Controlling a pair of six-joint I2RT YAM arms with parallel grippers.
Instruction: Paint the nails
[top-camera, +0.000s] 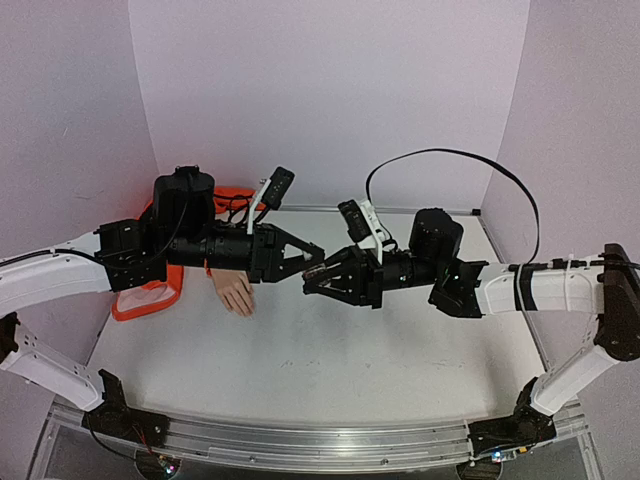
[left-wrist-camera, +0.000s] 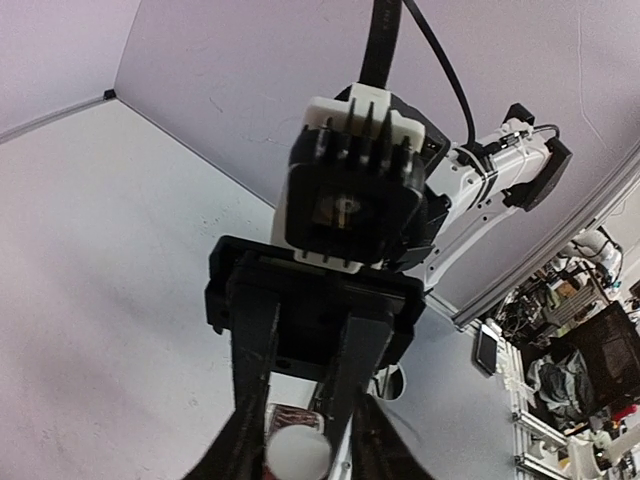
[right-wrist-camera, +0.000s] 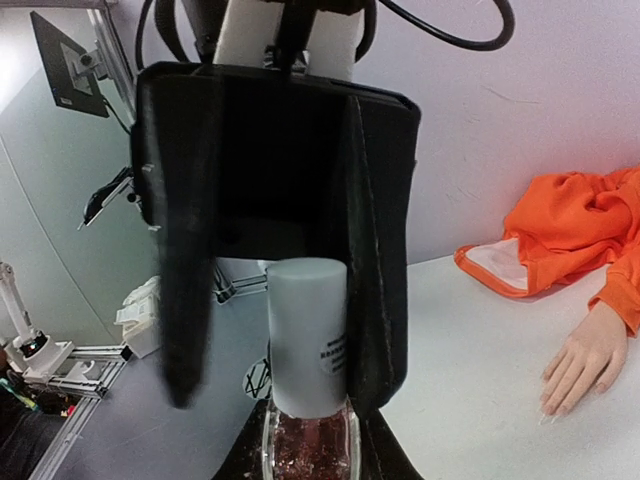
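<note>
Pale lilac walls (top-camera: 330, 90), white table (top-camera: 330, 370)

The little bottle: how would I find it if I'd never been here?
Find the white table, then its middle, where the robot's left hand and right hand meet tip to tip. The right hand grips the little bottle above the table. It alone is clear glass, with reddish paint inside and a tall pale cap.

- A small round sticker (right-wrist-camera: 333, 358), low on the side of the pale cap (right-wrist-camera: 305, 320) of the glass bottle (right-wrist-camera: 308, 448), carries a few lines of dark print, too small to read.
- No other text, brand, number or sign can be read.
</note>
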